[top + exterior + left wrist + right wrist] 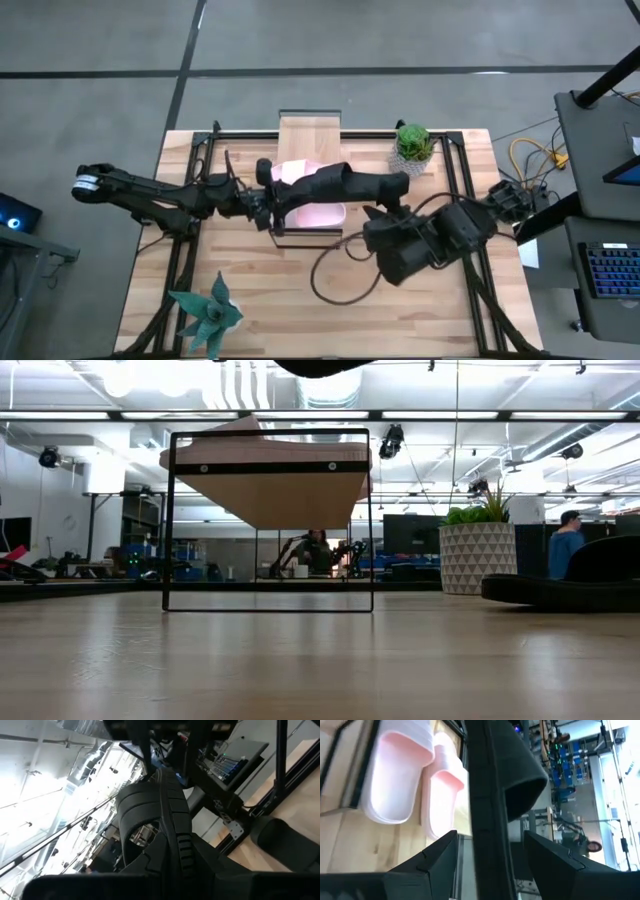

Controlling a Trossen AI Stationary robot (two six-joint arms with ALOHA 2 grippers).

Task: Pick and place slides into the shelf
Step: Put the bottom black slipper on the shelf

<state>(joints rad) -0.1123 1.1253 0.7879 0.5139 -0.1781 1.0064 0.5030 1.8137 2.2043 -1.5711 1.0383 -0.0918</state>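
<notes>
A black slide (pixel 340 185) hangs high above the table, over the shelf's near end, with my left gripper (pixel 265 200) shut on its left end. Its edge runs between the fingers of my open right gripper (pixel 490 845), which stand on either side of it with gaps. The right gripper (pixel 378 212) is just near of the slide's right end. Two light pink slides (pixel 395 775) lie side by side on the shelf's plank top (pixel 310 135). Another black slide (pixel 560 592) lies flat on the table at the right. My left gripper holds the black slide by the end nearest the left arm (pixel 278 192), coming at it about level from the table's left. The slide is lifted clear and sticks out toward the right arm, seen edge-on in the middle of the left wrist view. The fingers themselves show on either side of it.
A potted plant (pixel 413 142) in a patterned white pot stands at the far right beside the shelf. A blue-green star-shaped plant (pixel 208 312) sits at the near left corner. A black cable (pixel 340 275) loops on the table near the right arm. A person shows in the room behind.
</notes>
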